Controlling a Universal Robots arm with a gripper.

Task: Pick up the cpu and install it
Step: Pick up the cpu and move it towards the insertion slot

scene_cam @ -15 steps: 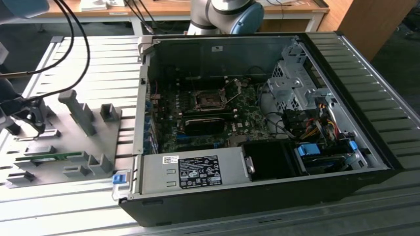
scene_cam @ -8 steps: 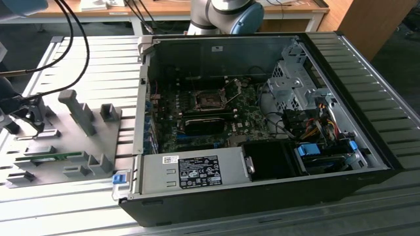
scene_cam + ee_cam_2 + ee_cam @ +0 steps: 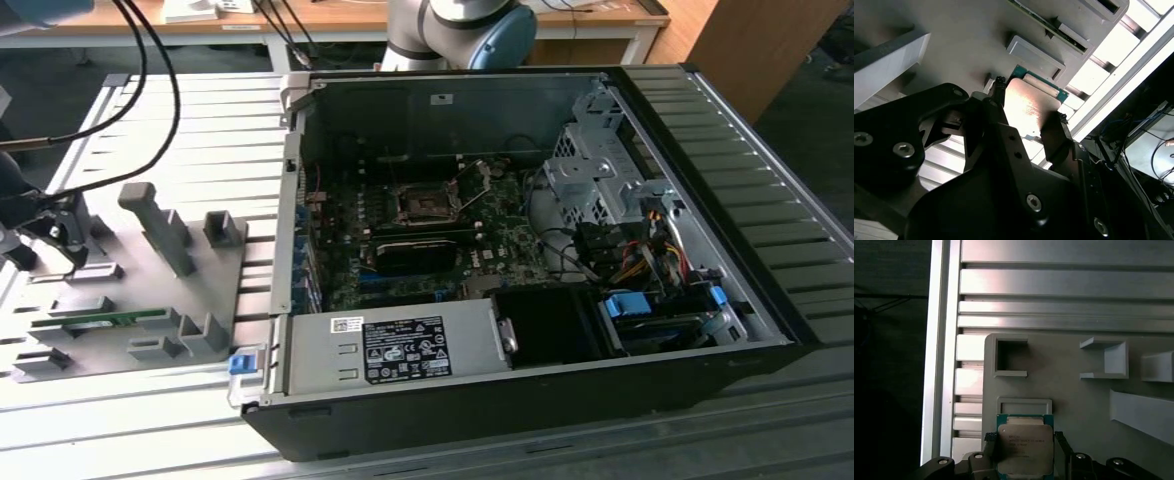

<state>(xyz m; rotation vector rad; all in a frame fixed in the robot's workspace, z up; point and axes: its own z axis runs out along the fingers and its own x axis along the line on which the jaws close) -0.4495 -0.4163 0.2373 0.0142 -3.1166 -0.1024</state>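
The cpu [image 3: 1025,447], a small square chip with a silvery-grey top and a green rim, sits between my two black fingers in both wrist views. My gripper [image 3: 1025,440] is shut on it, one finger on each side edge. The second wrist view has the cpu [image 3: 1030,105] close under the gripper [image 3: 1029,114], just above the grey fixture plate [image 3: 964,45]. In the exterior view my gripper [image 3: 56,245] hangs over the far-left end of the fixture plate [image 3: 147,290]. The open computer case [image 3: 534,250] lies at the exterior view's right, its bare motherboard socket [image 3: 430,205] facing up.
Grey upright fixture blocks [image 3: 158,225] and a green memory stick [image 3: 114,320] stand on the plate. Black cables [image 3: 160,90] hang over the table's left. The case holds a power supply [image 3: 400,350] and a drive cage [image 3: 601,170]. The arm's base [image 3: 454,30] stands behind the case.
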